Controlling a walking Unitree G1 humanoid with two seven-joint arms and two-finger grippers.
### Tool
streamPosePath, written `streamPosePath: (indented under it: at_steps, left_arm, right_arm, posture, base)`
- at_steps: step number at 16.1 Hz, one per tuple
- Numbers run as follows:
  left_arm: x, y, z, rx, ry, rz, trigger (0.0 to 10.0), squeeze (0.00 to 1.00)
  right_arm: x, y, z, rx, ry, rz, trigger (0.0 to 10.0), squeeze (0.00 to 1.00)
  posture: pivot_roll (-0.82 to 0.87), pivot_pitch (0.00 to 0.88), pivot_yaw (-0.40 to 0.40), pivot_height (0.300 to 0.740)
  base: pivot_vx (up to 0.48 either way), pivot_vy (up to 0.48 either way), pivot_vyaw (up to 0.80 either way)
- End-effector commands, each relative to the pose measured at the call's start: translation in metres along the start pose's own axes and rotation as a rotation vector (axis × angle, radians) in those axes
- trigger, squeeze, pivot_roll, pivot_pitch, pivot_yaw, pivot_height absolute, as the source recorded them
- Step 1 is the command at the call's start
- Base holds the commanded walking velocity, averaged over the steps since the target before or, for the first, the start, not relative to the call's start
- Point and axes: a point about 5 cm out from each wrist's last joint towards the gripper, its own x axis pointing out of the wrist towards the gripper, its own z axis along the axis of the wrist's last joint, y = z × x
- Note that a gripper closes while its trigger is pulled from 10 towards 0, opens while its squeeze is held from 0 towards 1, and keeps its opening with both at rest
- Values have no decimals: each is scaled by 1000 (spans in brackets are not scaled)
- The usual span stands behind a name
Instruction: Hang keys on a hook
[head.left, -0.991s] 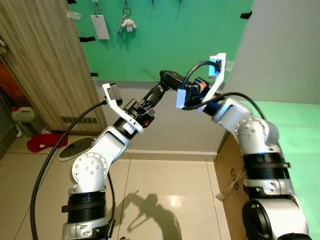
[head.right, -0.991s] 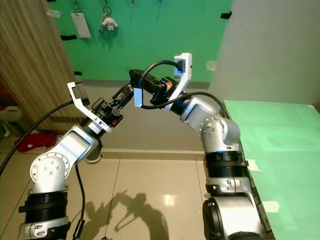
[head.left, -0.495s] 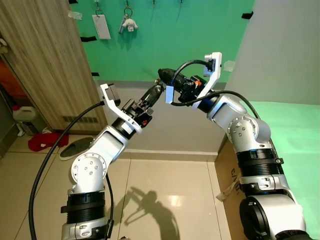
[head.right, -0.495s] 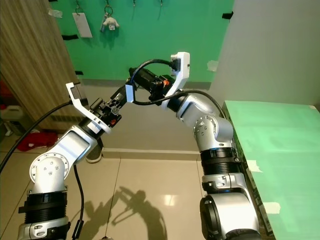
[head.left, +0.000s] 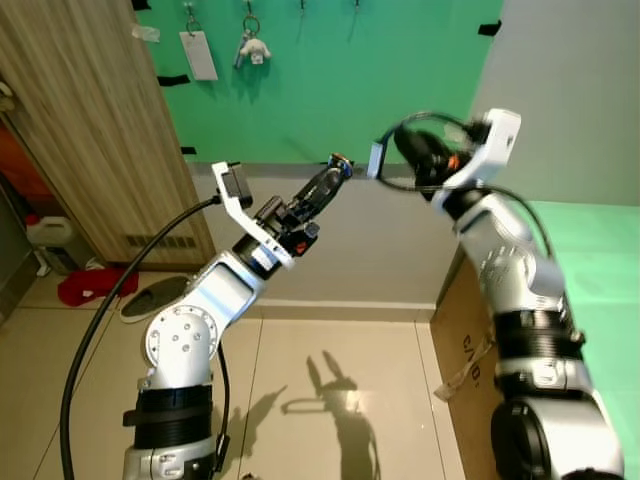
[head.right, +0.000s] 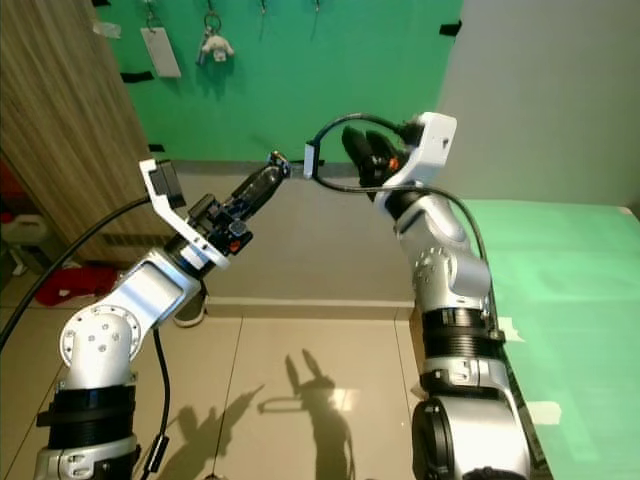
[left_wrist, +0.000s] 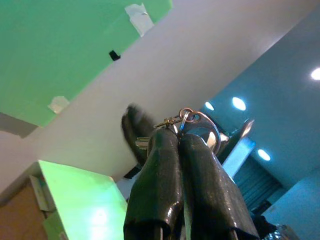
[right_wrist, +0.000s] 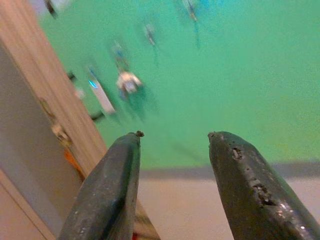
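My left gripper (head.left: 337, 165) reaches up and forward toward the green wall (head.left: 330, 80), shut on the keys. In the left wrist view a metal key ring with a clasp (left_wrist: 191, 120) sticks out past the closed fingertips (left_wrist: 167, 142). My right gripper (right_wrist: 172, 134) is open with nothing between its fingers. It hangs blurred to the right of the left gripper (head.right: 278, 161), apart from it. High on the wall, a white tag (head.left: 198, 55) and a plush key charm (head.left: 251, 46) hang from hooks. Two bare hooks (head.left: 303, 8) sit to their right.
A wooden cabinet (head.left: 90, 130) stands at the left, with a red cloth (head.left: 82, 285) and a slipper (head.left: 150, 297) on the floor by it. A cardboard box (head.left: 462, 340) and a green-topped table (head.right: 560, 290) are at the right. Tiled floor (head.left: 330, 400) lies ahead.
My right gripper has pulled back to the right, away from the left gripper's tips where it was before. The left gripper keeps the keys and has lifted slightly.
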Motion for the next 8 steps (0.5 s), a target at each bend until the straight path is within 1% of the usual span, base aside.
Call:
streamPosePath:
  at_steps: [1,2,3,4,5,6,7,8]
  left_arm:
    - [-1,1,0,21,8,9,0,0]
    - [-1,3,0,34,9,26,0,0]
    - [-1,5,0,49,10,48,0,0]
    - [0,11,0,94,17,109,0,0]
    - [0,15,0,127,23,146,0,0]
    - [2,20,0,184,37,200,0,0]
    - [4,21,0,224,45,226,0,0]
    - [5,20,1,243,43,237,0,0]
  right_arm:
    - [-1,2,2,-52,-12,-9,10000,1000]
    - [-2,0,-2,-61,-8,-32,10000,0]
    - [-4,-2,-4,-51,-12,-53,10000,0]
    - [-6,-3,-6,-52,-10,-68,10000,0]
    - [-7,-4,-8,-53,-6,-75,10000,0]
    - [-10,-5,-13,-43,4,-89,10000,0]
    - [-12,-6,-18,-25,16,-100,10000,0]
    - [-13,-5,-22,-14,22,-105,10000,0]
  posture:
    - [9,0,52,740]
    - [9,0,50,740]
    - [11,0,48,740]
    - [12,0,45,740]
    - [12,0,45,740]
    - [11,0,44,740]
    - [11,0,44,740]
    - [10,0,45,740]
  base:
    - [0,0,0]
    - [0,0,0]
    - [0,0,0]
    - [0,0,0]
    - [0,0,0]
    - [0,0,0]
    - [0,0,0]
    - [0,0,0]
